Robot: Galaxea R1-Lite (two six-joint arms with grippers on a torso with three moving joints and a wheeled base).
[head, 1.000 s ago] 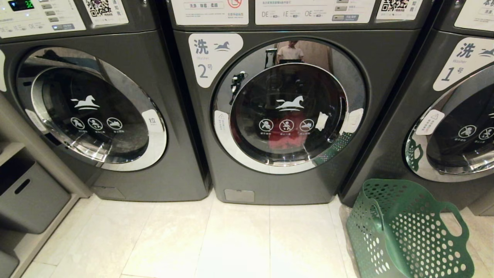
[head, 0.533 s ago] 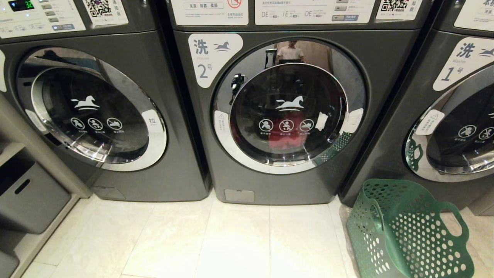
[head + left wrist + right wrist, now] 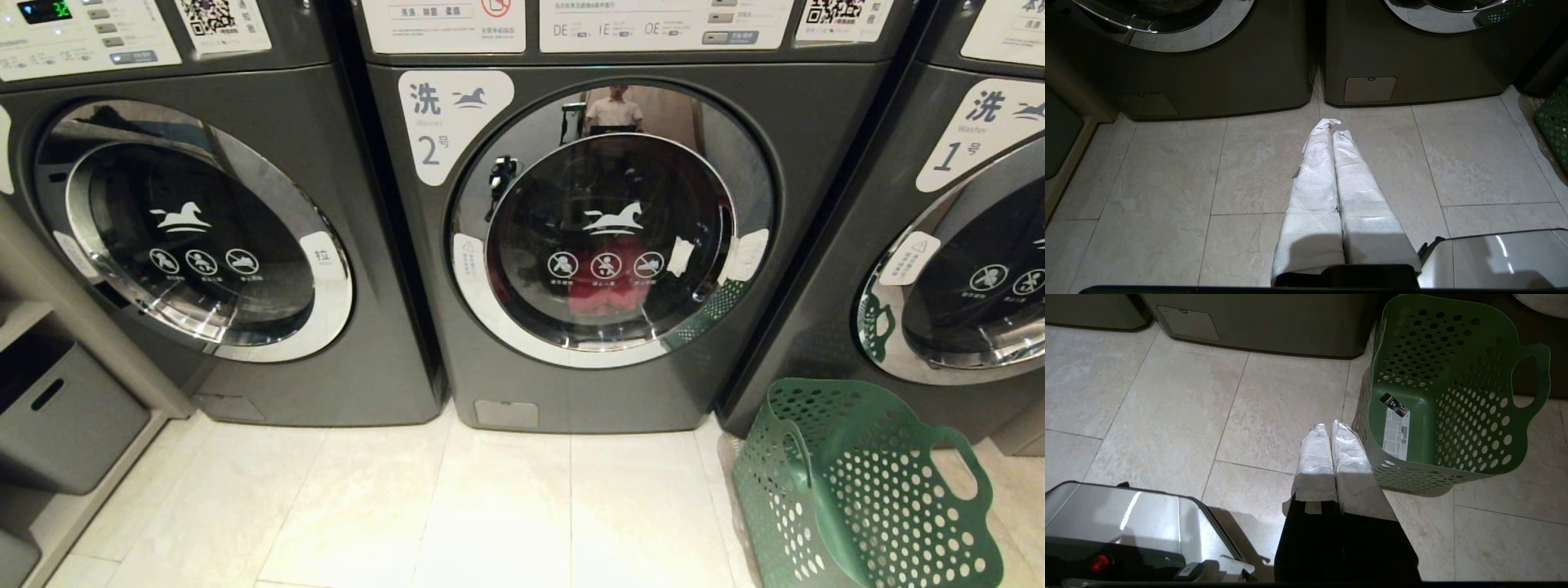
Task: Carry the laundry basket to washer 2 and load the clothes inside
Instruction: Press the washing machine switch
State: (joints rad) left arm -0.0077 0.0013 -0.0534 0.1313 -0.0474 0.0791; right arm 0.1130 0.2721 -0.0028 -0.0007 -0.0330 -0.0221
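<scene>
Both grippers, left [image 3: 1333, 128] and right [image 3: 1327, 426], pressed together beside emptied laundry basket [image 3: 865, 490]; clothes [image 3: 600, 294] (red visible) inside closed washer 2 [image 3: 612, 229].

Pale beige floor tiles [image 3: 490, 506] w/ thin grout lines, grey storage bin [image 3: 57, 416] on shelf at left.

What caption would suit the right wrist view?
Shut right gripper hangs over tile floor beside the empty green laundry basket.
</scene>
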